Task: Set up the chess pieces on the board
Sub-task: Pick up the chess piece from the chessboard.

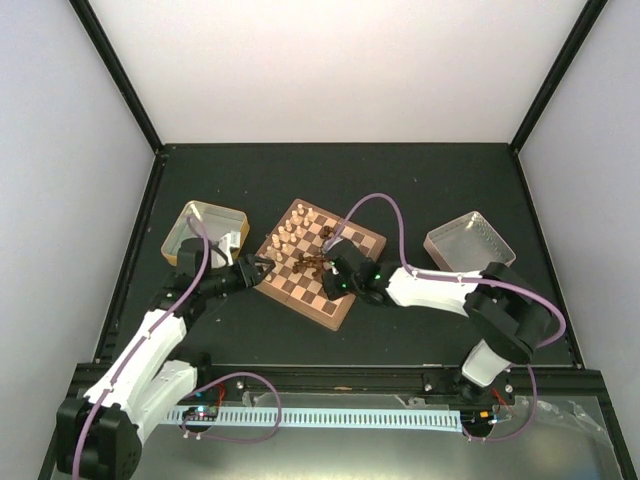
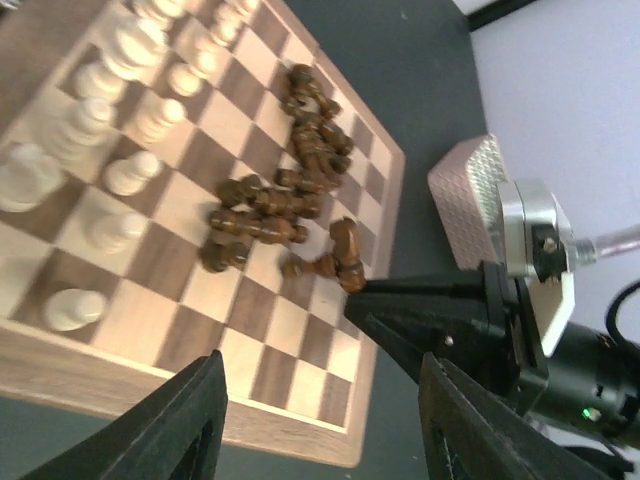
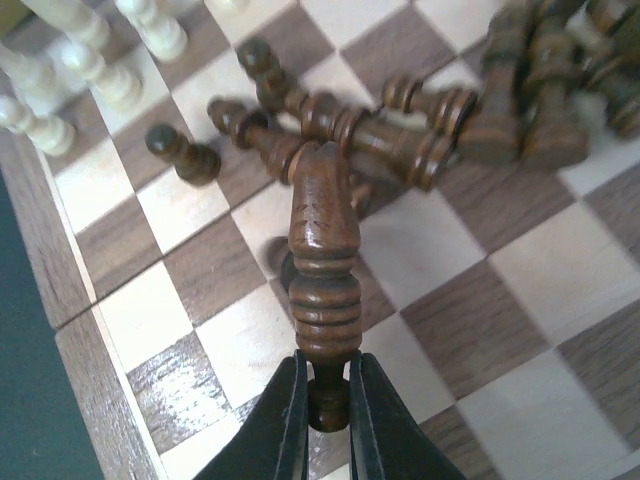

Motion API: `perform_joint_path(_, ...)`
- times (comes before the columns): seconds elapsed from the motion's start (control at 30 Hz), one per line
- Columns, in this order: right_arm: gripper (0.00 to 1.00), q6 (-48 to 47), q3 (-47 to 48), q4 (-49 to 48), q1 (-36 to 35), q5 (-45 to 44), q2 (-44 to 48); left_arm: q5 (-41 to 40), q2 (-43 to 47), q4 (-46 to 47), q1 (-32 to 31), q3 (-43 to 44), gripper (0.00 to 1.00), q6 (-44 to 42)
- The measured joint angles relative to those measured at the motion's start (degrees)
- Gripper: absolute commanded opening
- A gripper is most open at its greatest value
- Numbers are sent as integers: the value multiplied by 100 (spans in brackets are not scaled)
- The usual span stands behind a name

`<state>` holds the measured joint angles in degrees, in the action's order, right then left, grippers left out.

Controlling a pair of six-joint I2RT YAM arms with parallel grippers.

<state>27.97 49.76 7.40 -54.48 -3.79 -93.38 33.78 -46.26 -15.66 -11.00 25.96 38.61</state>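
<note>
Over the board's [image 1: 305, 295] middle squares, right next to the dark heap [image 2: 290, 200], the right claw [image 3: 328, 400] is pinched tight on one dark piece [image 3: 323, 250]. It has it by a thin, knobby end, so the rest pokes out ahead of the fingers, more lying than upright. The left claw [image 2: 322, 370] hangs roughly half open with nothing in it, just off the board's left corner.

How I'd play this step: lift clear of the heap first so nothing gets dragged along. Then carry the piece to the edge opposite the pale pieces [image 2: 100, 130], since that's where the dark rows should go. Because it's held sideways, the wrist needs to tip so the base meets the square flat. Ease the grip off only once it's standing, or it'll just topple. I'd keep the left claw parked, since the two arms are already close over a small board.

Stuff I can't make out:
- which piece it actually is, or which end is the base
- whether it's touching the board or floating just above it
- how many pieces are in the heap, they're all tangled up
- part of the board's lower-right edge from above, the right arm covers it
- the pale rows, cut off in both wrist views
</note>
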Motion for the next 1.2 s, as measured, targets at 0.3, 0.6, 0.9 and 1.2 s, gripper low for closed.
perform_joint_path(0.3, 1, -1001, -516, -1180, 428, 855, 334, 608, -595, 1117, -446, -28, 73, 476)
perform_joint_path(0.6, 1, -2068, -579, -1552, 498, 1475, 339, 638, -1755, 1399, -986, 247, 61, 721)
perform_joint_path(0.9, 1, -2625, -640, -1598, 511, 1867, 411, 415, -2100, 1937, -1279, 284, 60, 1215)
perform_joint_path(1.2, 1, -2811, -651, -1598, 511, 1958, 457, 138, -2494, 1967, -1314, 442, 44, 1399)
